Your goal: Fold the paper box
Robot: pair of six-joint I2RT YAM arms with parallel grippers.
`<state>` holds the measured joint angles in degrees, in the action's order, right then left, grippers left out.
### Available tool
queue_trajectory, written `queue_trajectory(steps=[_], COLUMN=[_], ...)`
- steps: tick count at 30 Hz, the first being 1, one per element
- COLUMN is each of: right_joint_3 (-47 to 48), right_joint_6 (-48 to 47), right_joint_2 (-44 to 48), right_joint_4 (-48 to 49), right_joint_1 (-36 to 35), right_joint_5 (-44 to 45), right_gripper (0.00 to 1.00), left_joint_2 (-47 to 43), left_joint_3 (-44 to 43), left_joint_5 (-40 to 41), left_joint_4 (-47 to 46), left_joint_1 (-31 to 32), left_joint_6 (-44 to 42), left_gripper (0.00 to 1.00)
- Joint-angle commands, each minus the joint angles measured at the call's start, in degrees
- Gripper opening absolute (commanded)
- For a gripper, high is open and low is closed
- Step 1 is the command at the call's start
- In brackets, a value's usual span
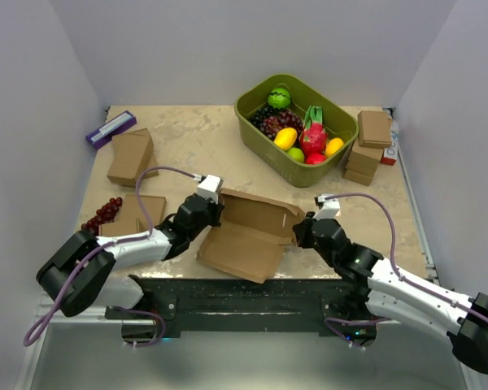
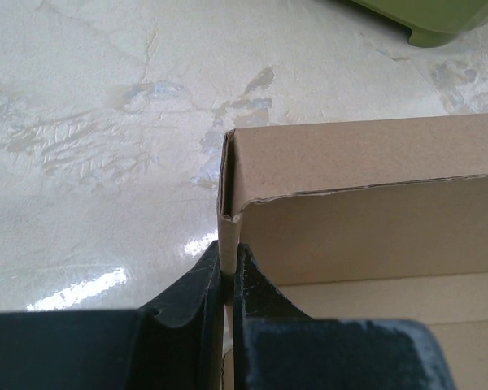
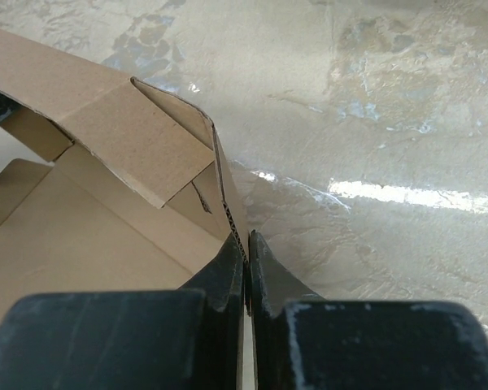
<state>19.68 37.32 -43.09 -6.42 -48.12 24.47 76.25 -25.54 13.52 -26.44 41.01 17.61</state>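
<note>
The paper box [image 1: 248, 236] is a brown cardboard mailer lying at the near middle of the table, its back wall and side walls raised and a flat panel stretching toward the front edge. My left gripper [image 1: 215, 213] is shut on the box's left side wall; in the left wrist view the folded wall [image 2: 228, 236] sits pinched between the fingers [image 2: 228, 264]. My right gripper [image 1: 301, 231] is shut on the right side wall; in the right wrist view the corrugated edge [image 3: 232, 219] runs down between the fingers [image 3: 246, 252], with a folded corner tab [image 3: 138, 142] beyond it.
An olive-green tub [image 1: 297, 130] of toy fruit stands at the back right. Small brown boxes are stacked at the right edge [image 1: 370, 146] and lie at the left [image 1: 130, 156]. A purple item [image 1: 110, 128] and dark grapes [image 1: 104, 214] lie at the left.
</note>
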Motion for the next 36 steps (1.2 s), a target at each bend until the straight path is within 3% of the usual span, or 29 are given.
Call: queue_trajectory(steps=[1, 8, 15, 19, 20, 23, 24, 27, 30, 34, 36], right_joint_3=[2.7, 3.5, 2.6, 3.3, 3.5, 4.6, 4.9, 6.2, 7.8, 9.9, 11.3], right_joint_6=[0.5, 0.5, 1.2, 2.4, 2.5, 3.2, 3.6, 4.0, 4.7, 6.1, 7.2], right_joint_2=[2.0, 2.6, 1.1, -0.4, -0.2, 1.1, 1.4, 3.3, 4.9, 6.1, 6.4], right_joint_4=[-0.2, -1.8, 0.2, 0.5, 0.4, -1.7, -3.2, -5.6, -7.6, -8.3, -8.7], right_joint_1=[0.1, 0.1, 0.0, 0.0, 0.0, 0.0, 0.0, 0.0, 0.0, 0.0, 0.0], right_joint_5=[1.0, 1.0, 0.8, -0.8, -1.3, -1.1, -0.6, -0.2, -0.6, -2.7, -3.5], right_gripper=[0.00, 0.00, 0.02, 0.25, 0.39, 0.55, 0.64, 0.73, 0.77, 0.79, 0.80], left_joint_2=[1.3, 3.1, 3.6, 5.2, 5.9, 5.8, 5.4, 3.2, 0.0, -5.9, -8.2], left_joint_3=[-2.2, -4.0, -1.6, -0.7, -0.1, 2.1, 2.6, 4.4, 6.3, 8.6, 9.4], left_joint_5=[8.4, 17.6, 15.6, 21.2, 22.9, 23.7, 23.3, 21.6, 20.5, 17.5, 16.3], left_joint_4=[0.5, 2.8, -2.5, -4.8, -5.7, -9.5, -10.1, -11.2, -11.4, -10.8, -7.9], left_joint_1=[-0.1, 2.3, 4.1, 6.0, 6.1, 6.4, 6.4, 6.6, 6.6, 6.7, 6.7], left_joint_6=[-2.2, -5.1, -2.5, -2.2, -2.0, -2.7, -2.8, -2.9, -2.7, -1.3, -0.4], left_gripper=[0.00, 0.00, 0.00, 0.00, 0.00, 0.01, 0.04, 0.21, 0.34, 0.60, 0.66])
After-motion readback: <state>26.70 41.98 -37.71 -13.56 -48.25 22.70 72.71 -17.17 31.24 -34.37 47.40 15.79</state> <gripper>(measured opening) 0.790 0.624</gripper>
